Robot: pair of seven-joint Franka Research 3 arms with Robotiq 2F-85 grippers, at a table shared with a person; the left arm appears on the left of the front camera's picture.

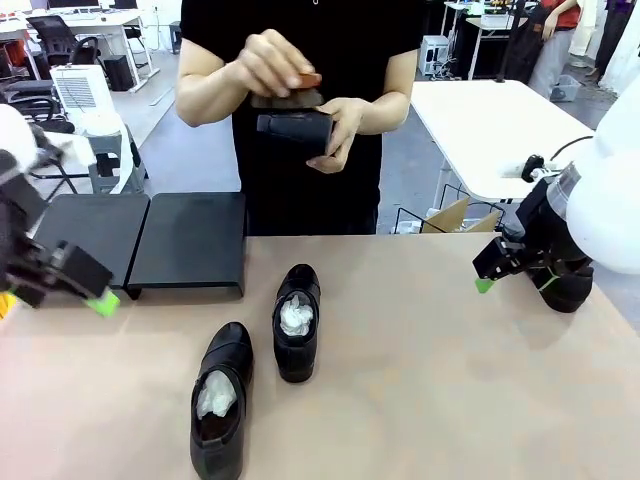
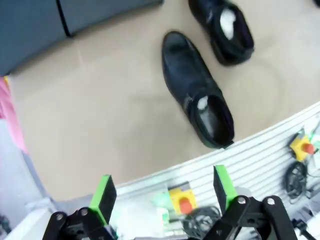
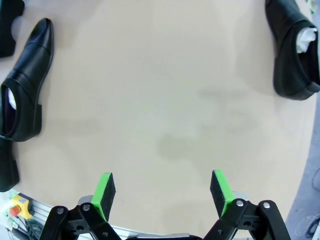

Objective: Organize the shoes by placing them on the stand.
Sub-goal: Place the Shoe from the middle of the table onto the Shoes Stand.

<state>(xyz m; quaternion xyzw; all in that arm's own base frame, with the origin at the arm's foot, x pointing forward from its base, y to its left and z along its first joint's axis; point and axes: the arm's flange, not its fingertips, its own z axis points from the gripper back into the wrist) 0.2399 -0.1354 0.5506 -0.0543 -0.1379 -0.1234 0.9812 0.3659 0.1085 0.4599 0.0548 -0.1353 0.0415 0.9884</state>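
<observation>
Jaws released on left gripper (image 1: pixel 95 292), just beside the stand (image 1: pixel 150 240), and right gripper (image 1: pixel 492 278), well apart from it; could slip off glossy shoes (image 1: pixel 297 320) before the stand if pinched shallowly.

White arms (image 1: pixel 610 200) carry a black left hand (image 2: pixel 165 192) and right hand (image 3: pixel 162 192) with green pads (image 2: pixel 105 195).

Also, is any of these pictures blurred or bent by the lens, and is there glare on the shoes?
Front view: sharp except for the motion-blurred left gripper, and evenly lit, with only a mild sheen on the nearest shoe on the table. Left wrist view: soft overall, and the table edge bows from the wide lens. Right wrist view: sharper, with faint blotchy shadows on the table and no strong glare.
</observation>
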